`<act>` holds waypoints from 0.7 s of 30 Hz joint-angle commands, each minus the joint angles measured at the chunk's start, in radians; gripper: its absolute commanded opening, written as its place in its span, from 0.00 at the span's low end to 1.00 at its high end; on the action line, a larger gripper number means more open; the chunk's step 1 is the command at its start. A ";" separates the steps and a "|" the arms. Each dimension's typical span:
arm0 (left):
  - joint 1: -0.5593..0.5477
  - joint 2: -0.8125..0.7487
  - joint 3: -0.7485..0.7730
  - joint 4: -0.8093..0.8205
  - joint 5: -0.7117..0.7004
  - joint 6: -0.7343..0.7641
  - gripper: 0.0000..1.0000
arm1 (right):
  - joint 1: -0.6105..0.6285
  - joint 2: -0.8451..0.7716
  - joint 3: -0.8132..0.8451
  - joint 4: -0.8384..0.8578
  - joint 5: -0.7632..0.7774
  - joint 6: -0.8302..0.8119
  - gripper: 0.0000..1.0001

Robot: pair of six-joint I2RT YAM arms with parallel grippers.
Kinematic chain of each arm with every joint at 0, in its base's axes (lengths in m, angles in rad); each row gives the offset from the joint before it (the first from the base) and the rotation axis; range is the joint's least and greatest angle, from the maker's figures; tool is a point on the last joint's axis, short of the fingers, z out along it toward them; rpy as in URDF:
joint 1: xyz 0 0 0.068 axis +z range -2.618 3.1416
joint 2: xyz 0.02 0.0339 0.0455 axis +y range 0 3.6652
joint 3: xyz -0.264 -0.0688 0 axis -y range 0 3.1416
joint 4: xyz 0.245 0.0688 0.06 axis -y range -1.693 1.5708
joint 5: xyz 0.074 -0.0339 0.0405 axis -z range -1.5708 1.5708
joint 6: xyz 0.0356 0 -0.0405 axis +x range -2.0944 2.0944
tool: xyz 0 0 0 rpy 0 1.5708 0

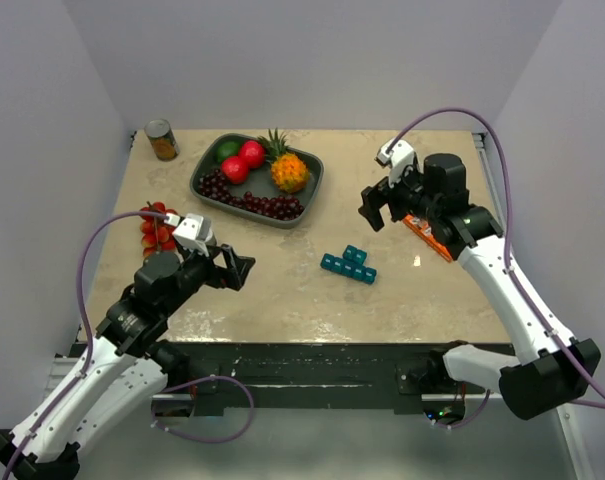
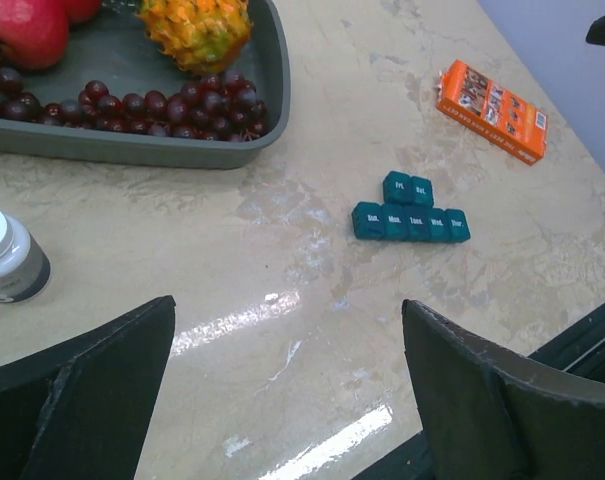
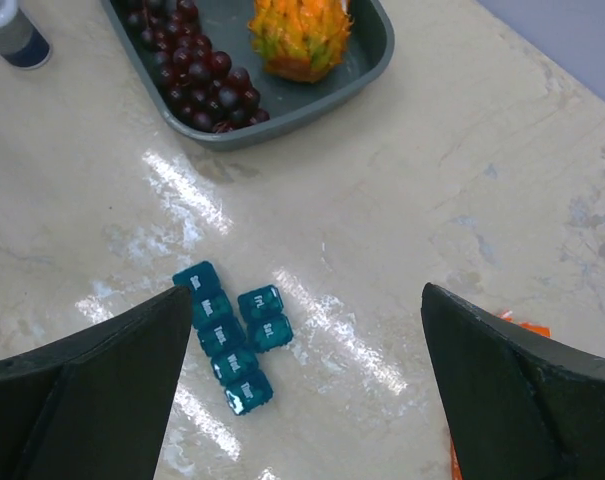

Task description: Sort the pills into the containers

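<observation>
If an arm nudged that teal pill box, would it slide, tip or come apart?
It would probably slide: the pill box looks like hard plastic on a glossy table. Low and boxy, it seems unlikely to tip or roll. The short strip of two might part from the row of five.

Weekday abbreviations like Fri., Sat. on the containers (image 2: 409, 213)

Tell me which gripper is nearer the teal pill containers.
Right. The right gripper hangs open just beyond the containers, slightly to their right; the left gripper, also open, sits farther off to their left.
</observation>
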State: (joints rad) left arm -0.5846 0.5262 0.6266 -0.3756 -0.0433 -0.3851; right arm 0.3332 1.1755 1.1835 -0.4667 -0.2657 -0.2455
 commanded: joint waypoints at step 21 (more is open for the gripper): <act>0.005 -0.038 -0.073 0.118 -0.116 -0.070 0.99 | 0.251 0.363 -0.010 0.033 -0.035 -0.377 0.99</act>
State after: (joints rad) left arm -0.5846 0.5152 0.5606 -0.3096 -0.0921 -0.4305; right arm 0.5484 1.5032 1.1114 -0.4774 -0.4553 -0.6662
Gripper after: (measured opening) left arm 0.992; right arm 0.989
